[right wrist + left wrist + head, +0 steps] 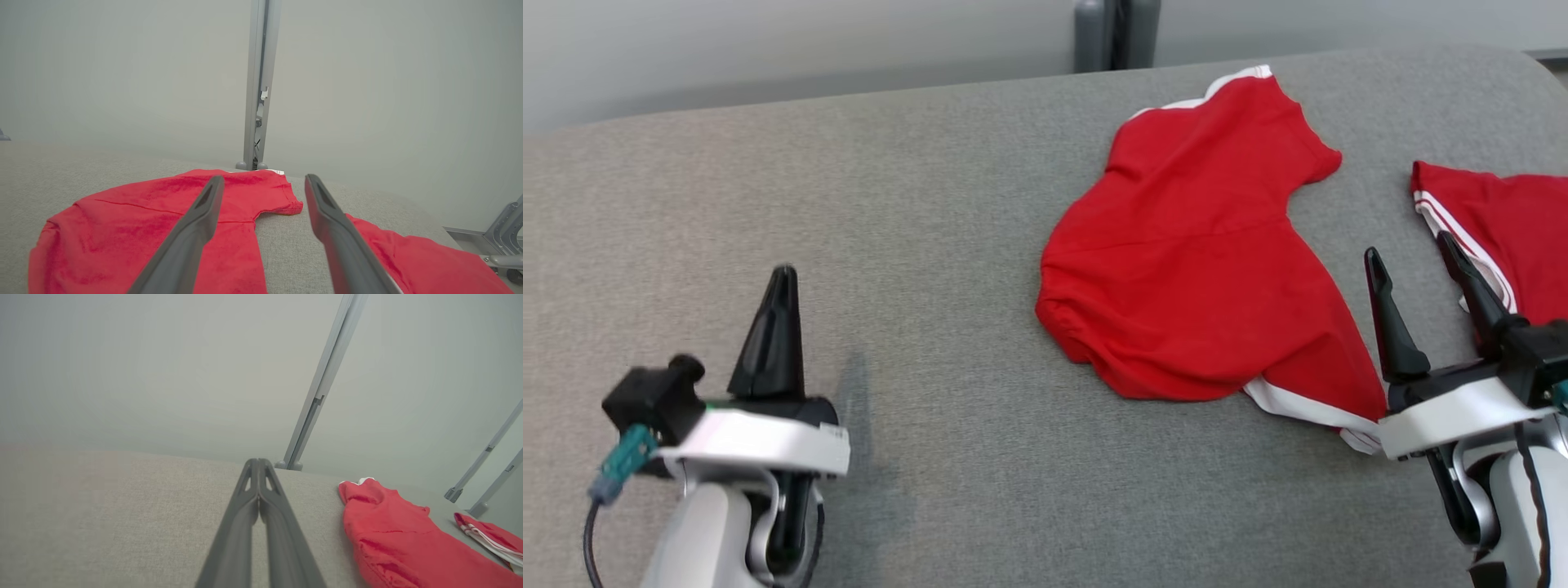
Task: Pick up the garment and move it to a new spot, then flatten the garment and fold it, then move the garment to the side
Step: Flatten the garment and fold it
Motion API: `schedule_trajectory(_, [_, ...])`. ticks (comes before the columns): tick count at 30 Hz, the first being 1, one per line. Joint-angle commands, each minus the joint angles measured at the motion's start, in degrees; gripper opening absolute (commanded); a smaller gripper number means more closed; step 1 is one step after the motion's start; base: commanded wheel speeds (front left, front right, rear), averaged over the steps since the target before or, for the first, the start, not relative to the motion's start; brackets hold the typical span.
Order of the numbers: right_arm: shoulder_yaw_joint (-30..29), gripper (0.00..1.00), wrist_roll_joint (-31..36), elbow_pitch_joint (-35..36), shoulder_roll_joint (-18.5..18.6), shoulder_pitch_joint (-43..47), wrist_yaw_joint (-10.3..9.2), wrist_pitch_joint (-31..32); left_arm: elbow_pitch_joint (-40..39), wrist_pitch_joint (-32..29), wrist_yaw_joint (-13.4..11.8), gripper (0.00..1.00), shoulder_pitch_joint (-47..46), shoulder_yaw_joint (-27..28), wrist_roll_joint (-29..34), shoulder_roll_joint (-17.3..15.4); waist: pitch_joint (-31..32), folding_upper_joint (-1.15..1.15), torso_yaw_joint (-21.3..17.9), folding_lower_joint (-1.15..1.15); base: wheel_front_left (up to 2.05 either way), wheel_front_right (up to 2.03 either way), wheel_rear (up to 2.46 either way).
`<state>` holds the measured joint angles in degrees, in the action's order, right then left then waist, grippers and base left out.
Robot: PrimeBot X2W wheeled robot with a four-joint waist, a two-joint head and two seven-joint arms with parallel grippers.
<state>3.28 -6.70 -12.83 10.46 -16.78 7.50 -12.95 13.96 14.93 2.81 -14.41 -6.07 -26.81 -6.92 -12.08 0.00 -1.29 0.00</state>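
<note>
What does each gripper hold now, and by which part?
Nothing is held. The left gripper is shut and empty, away from the garment; the right gripper stands open beside it.

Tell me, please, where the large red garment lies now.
In the head view, the garment lies right of centre on the grey surface, its near corner by the open right gripper.

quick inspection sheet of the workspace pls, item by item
surface: grey fabric tabletop
job's things: red garment, white trim, crumpled, right of centre; another red piece far right, joined or separate unclear
clutter: nothing seen
hands: left hand shut, empty, apart from the garment; right hand open, between the red pieces
cables: dark cable with teal plug at left wrist
surroundings: grey post, pale wall
</note>
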Motion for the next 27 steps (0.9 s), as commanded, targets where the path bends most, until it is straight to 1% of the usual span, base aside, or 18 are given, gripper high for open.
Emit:
schedule_trajectory(1, [-0.4, 1.0, 0.1, 0.6, -0.1, 1.0, -0.02, -0.4, -0.6, 0.2, 0.3, 0.0, 1.5, 0.9, 0.5, 0.5, 0.7, 0.0, 1.0, 0.0, 0.0, 0.0, 0.0])
schedule_trajectory(7, [-0.6, 1.0, 0.6, 1.5, -0.5, 2.5, -0.02, -0.6, -1.6, 0.2, 1.2, 0.0, 4.9, 3.1, 1.6, 2.6, 1.4, 0.0, 2.4, 0.0, 0.0, 0.0, 0.0])
schedule_trajectory(8, [-0.6, 1.0, 0.6, 1.7, -0.5, 2.7, -0.02, -0.5, -1.8, 0.2, 1.1, 0.41, 5.3, 3.3, 2.0, 3.0, 1.5, 0.0, 2.6, 0.0, 0.0, 0.0, 0.0])
schedule_trajectory(9, [-0.6, 1.0, 0.6, 1.7, -0.7, 2.9, -0.02, -0.5, -1.4, 0.2, 1.4, 1.0, 5.8, 3.2, 1.6, 3.3, 1.6, 0.0, 2.8, 0.0, 0.0, 0.0, 0.0])
schedule_trajectory(11, [-0.3, 1.0, 0.7, 1.8, -0.6, 3.1, -0.02, -0.2, -1.0, 0.1, 1.8, 1.0, 6.0, 2.4, 2.3, 3.5, 1.7, 0.0, 3.1, 0.0, 0.0, 0.0, 0.0])
schedule_trajectory(14, [-0.2, 1.0, 0.7, 1.9, -0.5, 3.1, -0.02, 0.1, -1.0, 0.1, 1.3, 1.0, 5.4, 2.8, 3.2, 3.6, 1.8, 0.0, 3.3, 0.0, 0.0, 0.0, 0.0])
schedule_trajectory(18, [0.0, 1.0, 0.5, 1.9, -0.2, 2.9, -0.02, 0.3, -1.0, 0.1, 1.3, 1.0, 5.2, 3.1, 3.6, 3.9, 1.9, 0.0, 3.4, 0.0, 0.0, 0.0, 0.0])
schedule_trajectory(27, [0.4, 1.0, 0.3, 1.7, -0.2, 2.8, -0.02, 0.4, -0.2, 0.1, 0.8, 1.0, 4.9, 1.4, 2.7, 3.9, 1.3, 0.0, 2.7, 0.0, 0.0, 0.0, 0.0])
